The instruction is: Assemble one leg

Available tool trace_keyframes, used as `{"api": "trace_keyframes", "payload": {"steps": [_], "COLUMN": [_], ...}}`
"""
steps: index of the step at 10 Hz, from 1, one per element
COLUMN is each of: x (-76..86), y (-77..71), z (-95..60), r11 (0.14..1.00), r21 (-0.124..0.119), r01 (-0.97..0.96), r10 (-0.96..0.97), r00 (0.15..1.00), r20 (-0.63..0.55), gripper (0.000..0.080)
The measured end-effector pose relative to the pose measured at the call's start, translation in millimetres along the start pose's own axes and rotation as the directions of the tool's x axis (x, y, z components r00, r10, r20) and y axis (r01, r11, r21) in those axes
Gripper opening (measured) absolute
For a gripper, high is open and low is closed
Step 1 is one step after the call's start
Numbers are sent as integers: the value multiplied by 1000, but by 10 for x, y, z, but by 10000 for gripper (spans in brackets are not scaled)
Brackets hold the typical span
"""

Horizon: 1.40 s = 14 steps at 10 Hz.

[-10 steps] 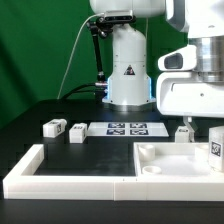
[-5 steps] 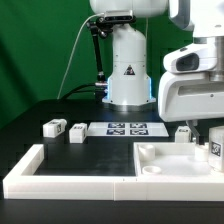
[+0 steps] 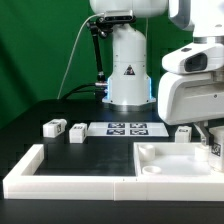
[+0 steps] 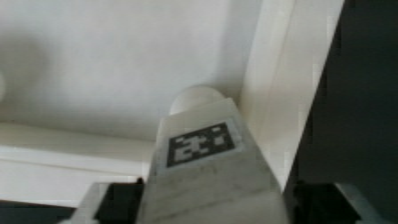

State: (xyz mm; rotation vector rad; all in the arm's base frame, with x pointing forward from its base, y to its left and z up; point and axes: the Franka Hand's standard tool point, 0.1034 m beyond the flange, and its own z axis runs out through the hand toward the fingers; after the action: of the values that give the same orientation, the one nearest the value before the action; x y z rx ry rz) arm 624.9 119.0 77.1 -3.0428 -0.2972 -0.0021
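The exterior view sits low beside the table [image 3: 60, 150], facing across it toward the robot base [image 3: 128, 70] and green backdrop [image 3: 40, 50]. The wrist view looks along the leg between the fingers, very near, onto the white square part [image 4: 107, 60] [image 3: 170, 160], which both views share.

In the exterior view the gripper [image 3: 214, 146] is partly cut off by the picture's right edge, and the leg [image 4: 210, 150] in it can be made out there. The square tray part [image 3: 170, 160] runs off that same edge too. In the wrist view the leg's near end is cut off, the fingers [image 4: 111, 203] show only as dark bits, and the tray part is blurry. The tags on the loose legs [image 3: 53, 127] are too small to read.
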Motion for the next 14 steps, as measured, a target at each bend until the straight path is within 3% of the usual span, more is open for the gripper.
{"api": "trace_keyframes", "payload": {"steps": [4, 8, 10, 14], "x": [6, -10, -13, -28], "y": [23, 52, 68, 76], "z": [6, 9, 12, 14], "r11": [993, 809, 666, 217], "r21": [9, 61, 79, 95], "r01": [-116, -585, -742, -972], "r10": [116, 587, 745, 976], "r00": [993, 808, 666, 219], "r20": [-10, -39, -28, 13], "gripper": [290, 290, 290, 290]}}
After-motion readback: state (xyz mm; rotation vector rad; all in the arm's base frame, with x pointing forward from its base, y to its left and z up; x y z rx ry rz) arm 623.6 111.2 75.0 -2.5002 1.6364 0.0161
